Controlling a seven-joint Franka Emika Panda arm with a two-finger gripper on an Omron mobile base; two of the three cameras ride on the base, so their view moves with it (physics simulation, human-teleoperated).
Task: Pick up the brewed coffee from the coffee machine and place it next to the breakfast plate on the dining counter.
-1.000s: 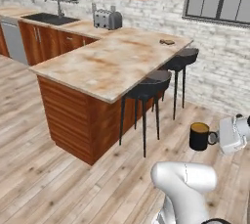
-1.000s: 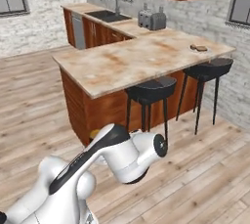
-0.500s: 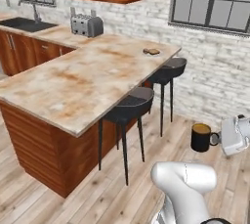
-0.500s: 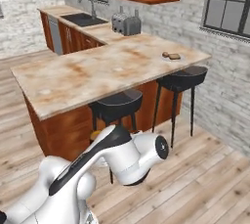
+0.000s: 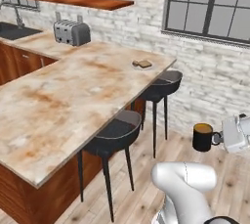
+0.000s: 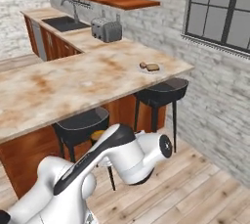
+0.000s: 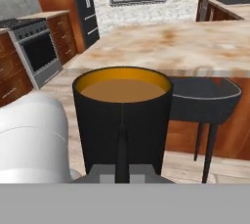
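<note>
One mug of brewed coffee point(image 5: 202, 136) sits gripped in the hand point(image 5: 219, 139).

1. Left base view: looking forward and down from behind the arm, across the dining counter point(image 5: 73, 100) toward the far toaster point(image 5: 71, 33).
2. Right base view: sharing that counter, toaster and breakfast plate point(image 6: 149, 67) from the right.
3. Hand view: sitting close behind the brewed coffee point(image 7: 122, 120), facing the counter's near edge.

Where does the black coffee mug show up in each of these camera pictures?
Left base view: the brewed coffee hangs at the right, out past the stools, held by the gripper at its handle.
Right base view: it is mostly hidden behind the arm, the orange coffee just showing left of centre.
Hand view: the mug sits centre, close up.
Shared landmark: the dining counter, beyond the mug in the hand view.
</note>
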